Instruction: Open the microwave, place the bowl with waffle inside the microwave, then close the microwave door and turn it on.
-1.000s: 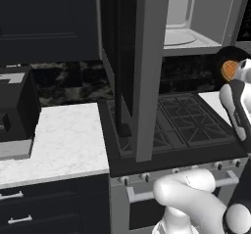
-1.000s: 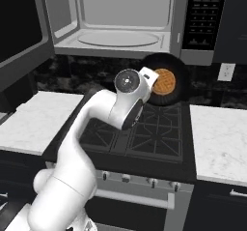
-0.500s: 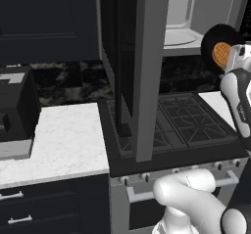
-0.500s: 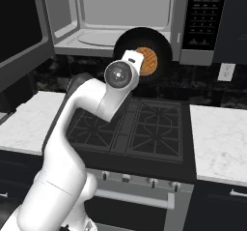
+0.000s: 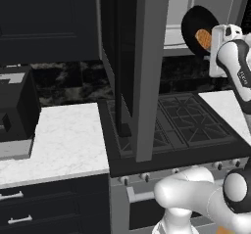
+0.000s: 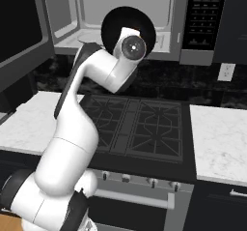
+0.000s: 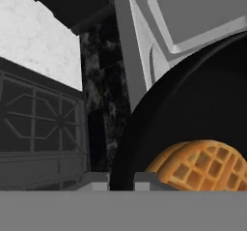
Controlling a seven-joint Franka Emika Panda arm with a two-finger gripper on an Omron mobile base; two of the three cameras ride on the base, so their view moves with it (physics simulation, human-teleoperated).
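While the bowl [image 5: 198, 28] hangs in the air just in front of the open microwave [image 6: 120, 20], it is tipped steeply on its side, its black rim up against the mouth of the cavity and the golden waffle [image 7: 202, 165] somehow sitting against the bottom of it. From the hand camera the dark curve of the bowl takes up the lower right, with the waffle's grid plain to see, and the tool [image 7: 121, 180] has its two small tips set close together at the bowl's near edge — gripping the rim, by the look of it, though the contact itself is hidden. From the right side the bowl shows as a black disc behind the wrist, level with the cavity floor and the pale turntable [image 6: 96, 34].

The microwave door [image 5: 139, 66] stands swung wide to the left, edge-on above the stove [image 6: 140, 123], its handle in view. So opening is done, and the step in hand is, I'd judge, carrying the bowl in. The next move calls for levelling the bowl so the waffle stays put, then easing it forward over the lip and down onto the turntable before letting go — the arm must also stay clear of the cavity's top edge. Marble counter [image 5: 54, 140] lies to either side of the stove, with a black boxy appliance [image 5: 14, 110] on the left stretch
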